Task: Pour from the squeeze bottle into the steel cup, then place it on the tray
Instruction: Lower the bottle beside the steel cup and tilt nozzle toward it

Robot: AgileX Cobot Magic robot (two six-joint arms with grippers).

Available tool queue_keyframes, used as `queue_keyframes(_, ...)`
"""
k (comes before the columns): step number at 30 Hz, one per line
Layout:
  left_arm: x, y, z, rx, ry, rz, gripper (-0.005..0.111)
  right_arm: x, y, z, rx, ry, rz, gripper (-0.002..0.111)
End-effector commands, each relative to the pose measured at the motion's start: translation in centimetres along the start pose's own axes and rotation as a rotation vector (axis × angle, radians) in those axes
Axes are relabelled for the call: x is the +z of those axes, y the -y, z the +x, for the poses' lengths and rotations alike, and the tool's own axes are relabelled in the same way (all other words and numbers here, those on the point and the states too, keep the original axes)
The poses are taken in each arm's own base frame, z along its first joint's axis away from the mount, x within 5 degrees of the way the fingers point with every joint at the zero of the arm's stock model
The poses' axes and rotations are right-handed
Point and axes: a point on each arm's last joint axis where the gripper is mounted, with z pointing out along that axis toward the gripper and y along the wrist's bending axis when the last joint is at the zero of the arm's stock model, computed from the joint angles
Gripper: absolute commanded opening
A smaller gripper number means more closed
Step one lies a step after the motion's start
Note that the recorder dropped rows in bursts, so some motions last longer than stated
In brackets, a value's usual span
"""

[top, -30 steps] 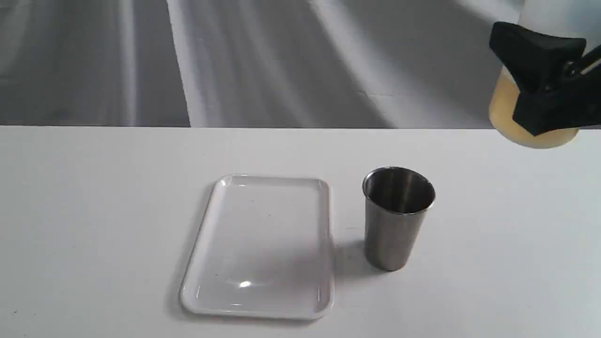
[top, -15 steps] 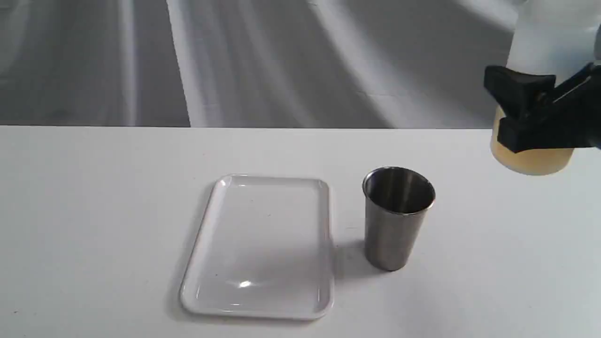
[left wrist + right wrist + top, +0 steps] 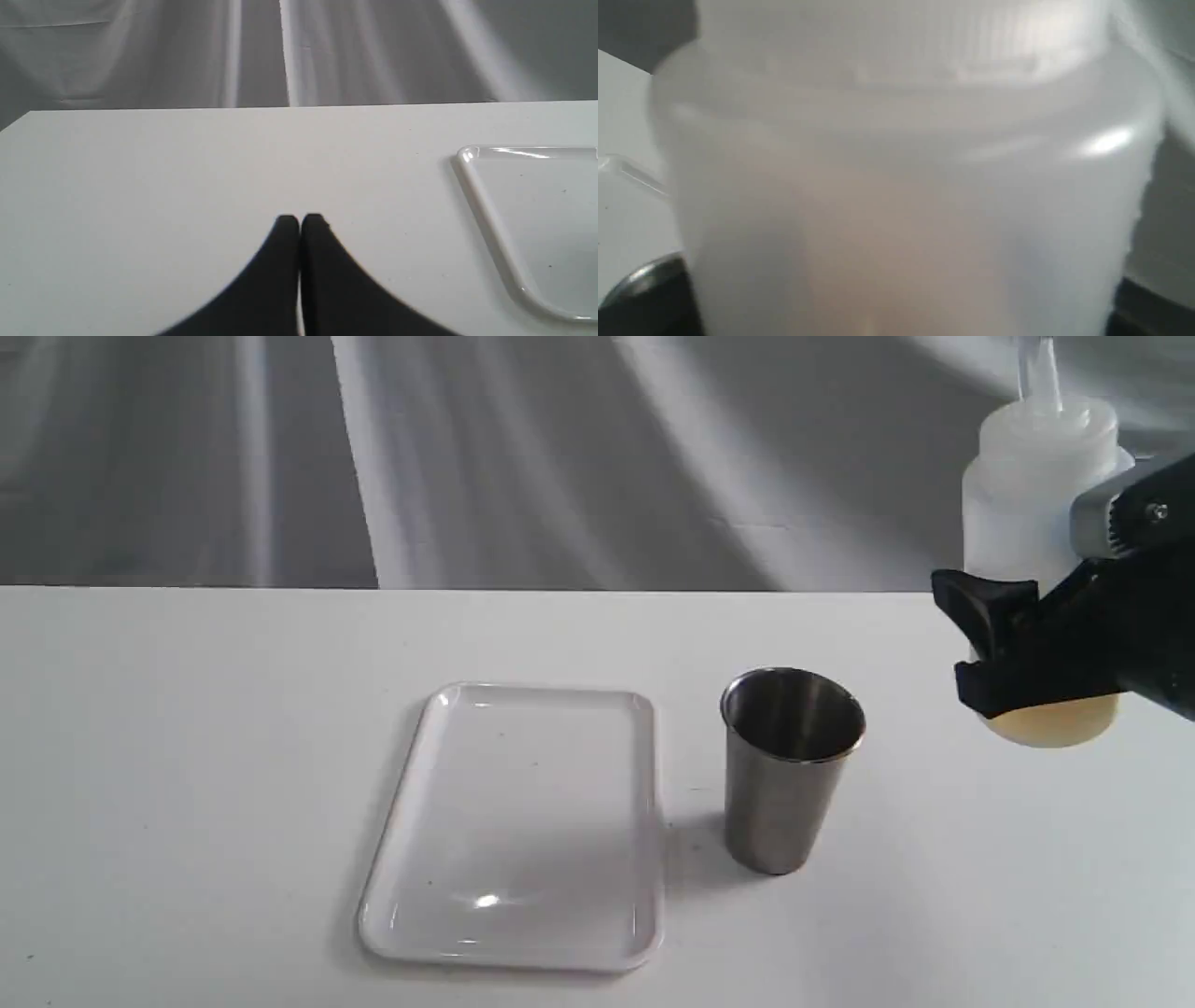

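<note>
My right gripper (image 3: 1036,653) is shut on the squeeze bottle (image 3: 1032,513), a frosted plastic cylinder with amber liquid at its base and its nozzle pointing up. It hangs upright at the right edge of the exterior view, right of the steel cup (image 3: 789,770). The bottle (image 3: 906,186) fills the right wrist view, with the cup's rim (image 3: 644,275) low beside it. The cup stands upright on the table, just right of the flat white tray (image 3: 523,821). My left gripper (image 3: 300,221) is shut and empty over bare table, with the tray's corner (image 3: 486,205) off to one side.
The white table (image 3: 187,756) ends at a back edge in front of a grey draped cloth backdrop (image 3: 467,457).
The right gripper has come down with the bottle and shifted slightly left, toward the cup. The bottle's cap and nozzle have come into view. Cup and tray have not moved.
</note>
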Motion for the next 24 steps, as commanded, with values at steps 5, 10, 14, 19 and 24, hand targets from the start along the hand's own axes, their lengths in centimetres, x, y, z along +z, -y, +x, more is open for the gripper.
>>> queue_keyframes(5,0.0,0.0,0.1,-0.004,0.006,0.008,0.0,0.4,1.5,1.1,0.021,-0.002,0.046,0.0)
queue_keyframes(10,0.0,0.0,0.1,-0.004,0.006,0.008,0.0,0.3,2.2,1.4,0.03,-0.003,0.064,0.0)
queue_keyframes(14,0.0,0.0,0.1,-0.001,0.006,0.008,0.0,0.3,2.1,1.4,0.078,-0.004,0.052,0.0)
queue_keyframes(19,0.0,0.0,0.1,-0.001,0.006,0.008,0.0,0.3,2.1,1.4,0.084,-0.004,0.052,0.0)
queue_keyframes(24,0.0,0.0,0.1,-0.004,0.006,0.008,0.0,0.3,2.3,1.5,0.08,-0.007,0.059,0.0)
